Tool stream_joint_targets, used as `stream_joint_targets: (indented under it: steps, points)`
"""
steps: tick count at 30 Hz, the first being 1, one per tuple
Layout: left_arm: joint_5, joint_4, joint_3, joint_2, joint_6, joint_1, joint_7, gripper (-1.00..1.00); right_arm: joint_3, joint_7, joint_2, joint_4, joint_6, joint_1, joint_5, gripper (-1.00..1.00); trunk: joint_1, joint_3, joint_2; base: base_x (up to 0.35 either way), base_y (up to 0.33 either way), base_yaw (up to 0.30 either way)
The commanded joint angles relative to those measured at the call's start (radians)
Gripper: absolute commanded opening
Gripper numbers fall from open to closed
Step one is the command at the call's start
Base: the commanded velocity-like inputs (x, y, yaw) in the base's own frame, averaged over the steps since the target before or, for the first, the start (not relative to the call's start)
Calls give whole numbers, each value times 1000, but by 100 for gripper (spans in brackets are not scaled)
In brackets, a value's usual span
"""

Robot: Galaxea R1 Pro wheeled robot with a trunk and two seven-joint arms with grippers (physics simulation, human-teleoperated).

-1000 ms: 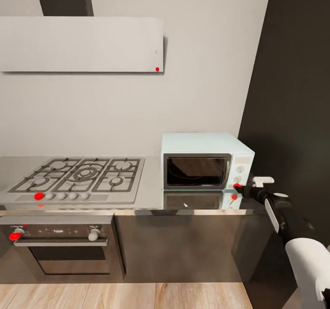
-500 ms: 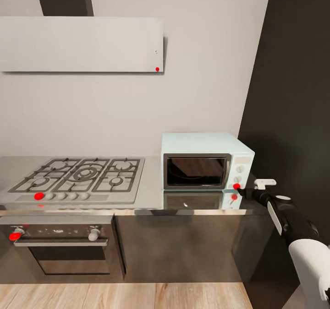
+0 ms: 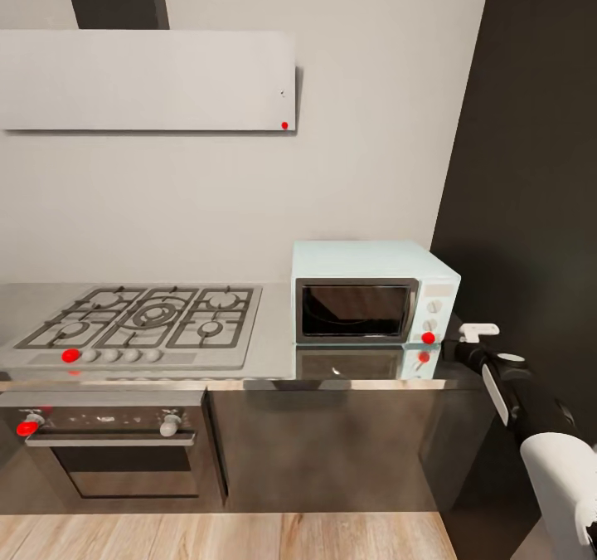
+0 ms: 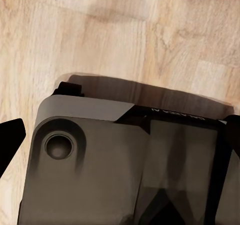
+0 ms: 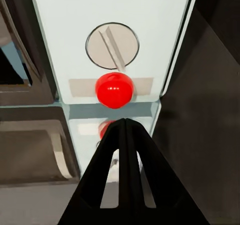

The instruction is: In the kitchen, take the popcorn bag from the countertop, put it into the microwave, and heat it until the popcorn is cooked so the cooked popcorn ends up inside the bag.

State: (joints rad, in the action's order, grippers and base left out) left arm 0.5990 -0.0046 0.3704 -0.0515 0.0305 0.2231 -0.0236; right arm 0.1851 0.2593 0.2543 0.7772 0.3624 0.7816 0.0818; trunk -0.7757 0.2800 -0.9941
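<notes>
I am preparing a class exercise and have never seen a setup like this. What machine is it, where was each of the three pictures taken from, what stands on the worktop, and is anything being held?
These are simulator renders of a wheeled robot with two arms.

The head view looks down on a kitchen: a gas hob and a pale blue microwave, door shut, stand on the steel countertop.

The right gripper, seen at the arm's end beside the microwave, is closed and holds nothing. Its wrist camera looks along the shut fingers at the microwave's red button and a dial.

The left wrist camera points down at the wooden floor and part of the robot's own base.
</notes>
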Motion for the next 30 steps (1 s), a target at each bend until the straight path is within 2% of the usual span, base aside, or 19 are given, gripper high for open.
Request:
stream_joint_targets:
  steps: [1, 19, 30]
  points:
    - [10, 1, 8, 0, 3, 1, -2, 100, 4, 9, -1, 1, 3, 1, 9, -100, 0, 1, -1, 0, 0, 0]
    - [12, 1, 8, 1, 3, 1, -2, 100, 4, 4, -2, -8, 0, 1, 0, -100, 0, 1, -1, 22, 0, 0]
    - [11, 1, 8, 1, 3, 1, -2, 100, 4, 3, -2, -66, -8, 1, 3, -100, 0, 1, -1, 0, 0, 0]
